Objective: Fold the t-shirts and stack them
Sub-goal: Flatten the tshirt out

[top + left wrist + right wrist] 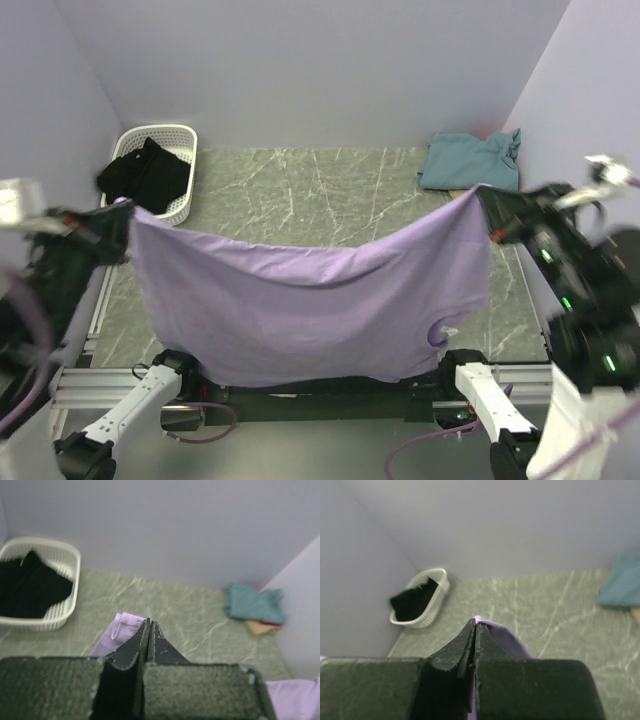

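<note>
A large lavender t-shirt (300,305) hangs spread in the air between the two arms, sagging in the middle above the table. My left gripper (122,210) is shut on its left top corner, where a bit of lavender cloth (120,630) pokes out beside the closed fingers (131,647). My right gripper (483,195) is shut on the right top corner, with lavender cloth (506,639) draped off the closed fingers (461,647). A teal t-shirt (470,160) lies folded at the back right corner, with tan and red edges under it (260,626).
A white basket (180,170) holding black cloth (145,172) stands at the back left corner. The grey-green marbled table (300,190) is walled in by pale walls on the left, back and right.
</note>
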{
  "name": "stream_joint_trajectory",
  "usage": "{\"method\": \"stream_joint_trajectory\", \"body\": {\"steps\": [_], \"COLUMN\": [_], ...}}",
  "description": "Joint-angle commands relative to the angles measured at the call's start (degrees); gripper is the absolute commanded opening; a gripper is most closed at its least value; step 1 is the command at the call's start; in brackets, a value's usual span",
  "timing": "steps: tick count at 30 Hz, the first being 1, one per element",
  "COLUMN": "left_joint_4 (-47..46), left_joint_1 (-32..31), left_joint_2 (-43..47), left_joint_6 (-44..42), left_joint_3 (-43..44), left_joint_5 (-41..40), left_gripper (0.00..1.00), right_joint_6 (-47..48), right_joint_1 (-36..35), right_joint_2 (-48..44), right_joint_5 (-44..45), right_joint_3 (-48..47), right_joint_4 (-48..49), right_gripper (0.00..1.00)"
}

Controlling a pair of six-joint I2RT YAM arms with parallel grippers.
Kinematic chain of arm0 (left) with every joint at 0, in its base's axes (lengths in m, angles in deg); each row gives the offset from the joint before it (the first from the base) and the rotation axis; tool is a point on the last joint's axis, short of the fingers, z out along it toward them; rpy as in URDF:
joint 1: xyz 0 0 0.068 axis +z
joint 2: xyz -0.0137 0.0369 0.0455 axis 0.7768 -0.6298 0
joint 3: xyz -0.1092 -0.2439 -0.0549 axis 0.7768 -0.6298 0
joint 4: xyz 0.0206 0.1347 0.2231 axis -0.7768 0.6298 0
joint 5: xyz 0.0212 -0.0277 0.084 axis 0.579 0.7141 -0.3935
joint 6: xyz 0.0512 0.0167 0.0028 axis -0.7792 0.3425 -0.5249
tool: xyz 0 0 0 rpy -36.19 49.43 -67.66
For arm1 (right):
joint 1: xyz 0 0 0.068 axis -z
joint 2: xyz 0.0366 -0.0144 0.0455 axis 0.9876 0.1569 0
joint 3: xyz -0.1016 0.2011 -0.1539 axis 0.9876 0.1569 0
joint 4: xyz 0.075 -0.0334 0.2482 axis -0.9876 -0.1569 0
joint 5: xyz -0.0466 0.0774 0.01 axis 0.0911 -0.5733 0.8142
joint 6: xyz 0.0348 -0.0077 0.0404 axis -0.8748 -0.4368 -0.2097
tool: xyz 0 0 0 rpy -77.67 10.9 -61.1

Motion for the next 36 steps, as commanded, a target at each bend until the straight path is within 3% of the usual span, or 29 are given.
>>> {"method": "stream_joint_trajectory", "body": {"steps": [1, 8, 13, 19, 23, 27, 32, 36], "left_joint_4": [-11.2, -26.3, -36.5, -41.0, -47.7, -46.7, -49.2, -50.2], "left_joint_1": [-0.1, 0.0, 0.1, 0.8, 2.3, 5.9, 9.7, 12.5], "left_joint_2": [-3.8, -13.6, -23.3, -41.1, -52.3, -65.1, -76.0, -79.5], "left_joint_6": [2.8, 7.4, 7.9, 5.5, 4.1, 2.9, 1.5, -0.1], "left_joint_3": [-14.8, -31.0, -34.6, -29.3, -24.7, -15.0, -7.1, -4.8], "left_joint_5": [-7.2, -3.3, -7.8, -10.2, -10.2, -7.9, -4.6, -5.5], "left_gripper": [0.01, 0.01, 0.01, 0.01, 0.01, 0.01, 0.01, 0.01], "right_joint_6": [-2.7, -4.8, -5.5, -5.1, -5.2, -5.2, -5.3, -5.0], "right_joint_1": [-0.4, -0.5, -0.6, -0.6, -0.6, -0.6, -0.6, -0.5], "right_joint_2": [5.1, 13.7, 26.6, 47.5, 61.4, 75.4, 85.3, 87.9], "right_joint_5": [4.3, 3.9, 3.7, 2.1, 0.8, 0.8, 2.5, 6.6], "right_joint_3": [12.1, 24.0, 25.5, 13.7, -1.2, -15.5, -30.5, -31.8], "right_joint_4": [12.2, 24.1, 29.3, 29.6, 27.7, 23.4, 17.5, 16.3], "right_gripper": [0.0, 0.0, 0.0, 0.0, 0.0, 0.0, 0.0, 0.0]}}
